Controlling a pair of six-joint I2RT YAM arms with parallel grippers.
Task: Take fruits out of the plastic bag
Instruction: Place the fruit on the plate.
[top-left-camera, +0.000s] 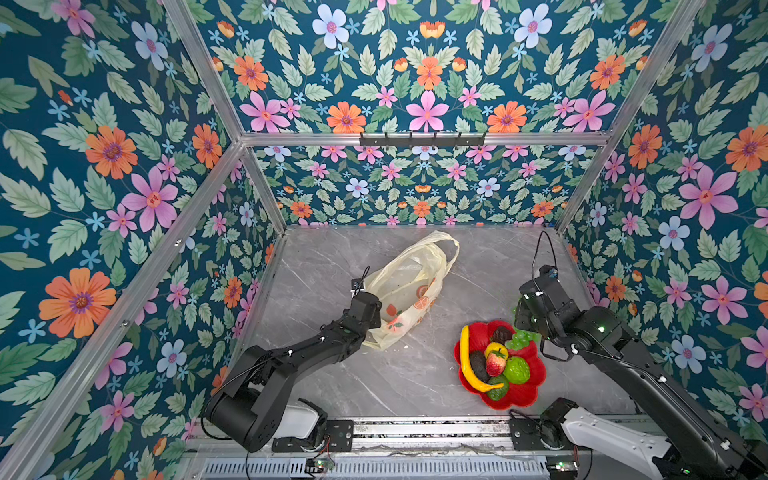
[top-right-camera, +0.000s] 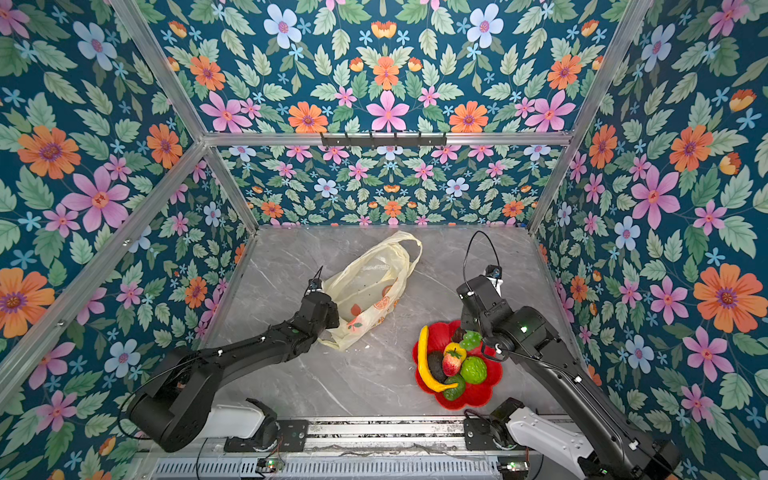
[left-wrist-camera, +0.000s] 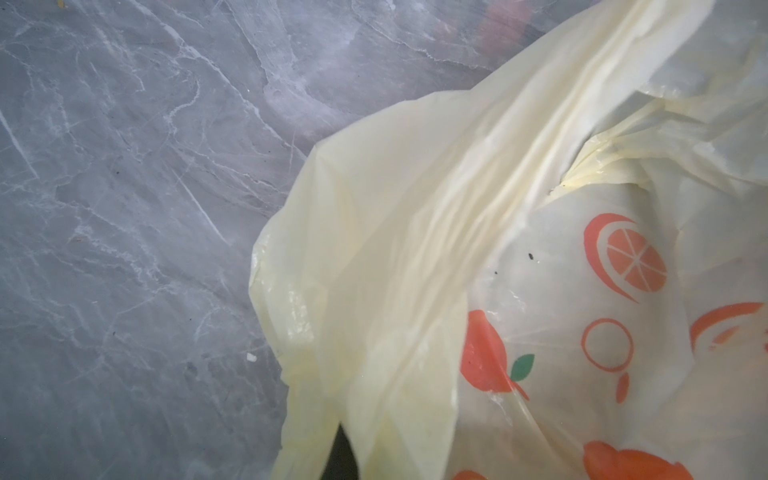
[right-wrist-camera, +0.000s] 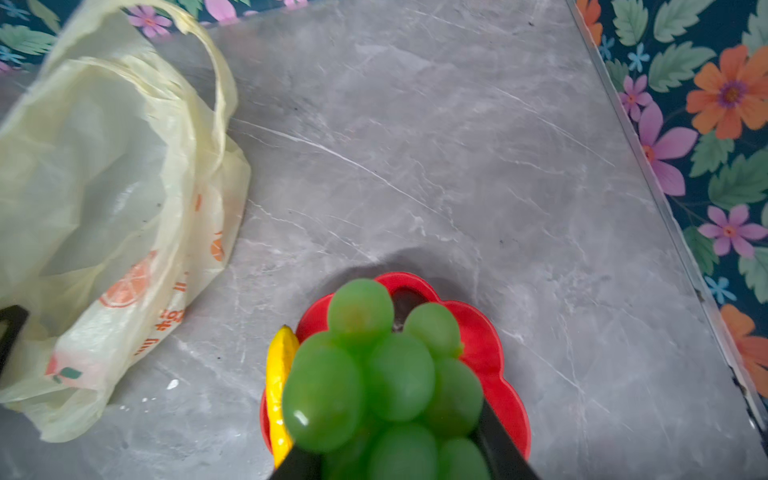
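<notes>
Jaws: left gripper (left-wrist-camera: 341, 455) pinches crinkly pale-yellow plastic bag (top-left-camera: 405, 282), ten o'clock of red flower-shaped plate (top-left-camera: 528, 397); right gripper (right-wrist-camera: 399, 453) clamps green toy grape bunch (right-wrist-camera: 374, 374) above it. I fear grapes rolling off the heaped fruits (top-left-camera: 496, 363) at release.

light: bright, even | shadows: soft | edges: bowed | grape bunch (right-wrist-camera: 386, 374): blurred

Pale-yellow plastic bag (top-left-camera: 409, 282) lying open, fruits (top-left-camera: 496, 365) piled together, grape bunch (top-left-camera: 518, 340) at pile's edge

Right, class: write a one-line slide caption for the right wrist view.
Right jaws grip the green grape bunch at the red plate, the plastic bag lying alongside.
</notes>
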